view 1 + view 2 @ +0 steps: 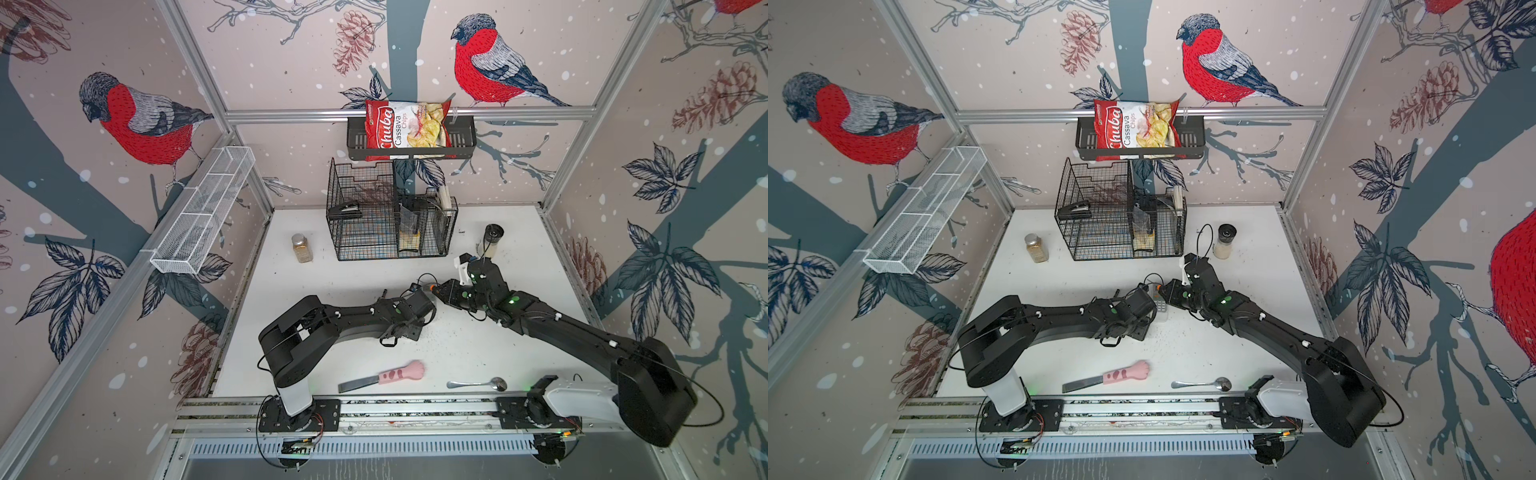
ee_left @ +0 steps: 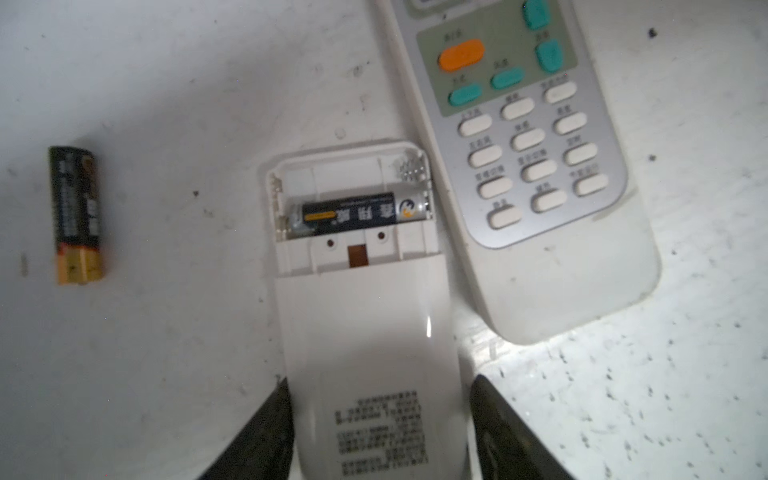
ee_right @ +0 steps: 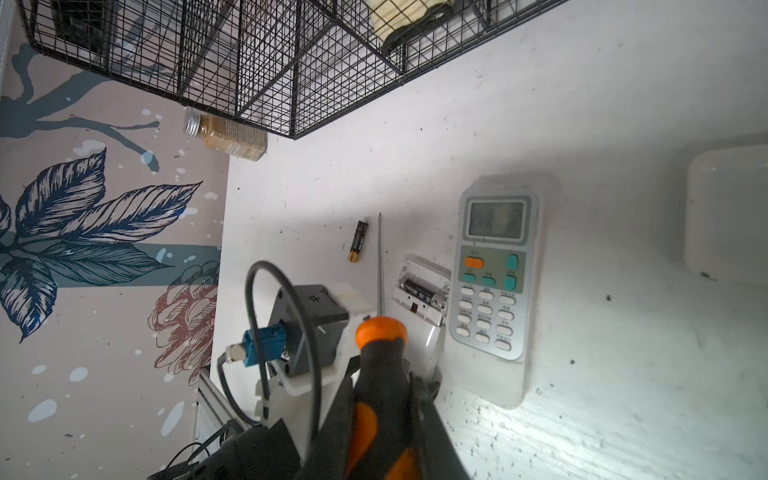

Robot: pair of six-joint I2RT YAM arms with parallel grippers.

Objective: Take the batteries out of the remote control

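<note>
White tabletop [image 1: 316, 286] in both top views: we see the left arm [image 1: 353, 316] and right arm [image 1: 561, 328] almost meet mid-surface, with the batteries hidden. Left wrist: our left claw [image 2: 380, 432] stands spread astride the face-down remote [image 2: 365, 332], with the seated battery [image 2: 357, 214] ahead in its bay and the loose battery [image 2: 77, 214] well aside. Right wrist: the right claw [image 3: 380, 409] clamps the screwdriver [image 3: 380, 332], whose shaft lies between both batteries.

a pink-handled knife [image 1: 380, 377] and a spoon [image 1: 494, 382] lie apart on the white table [image 1: 332, 282].
</note>
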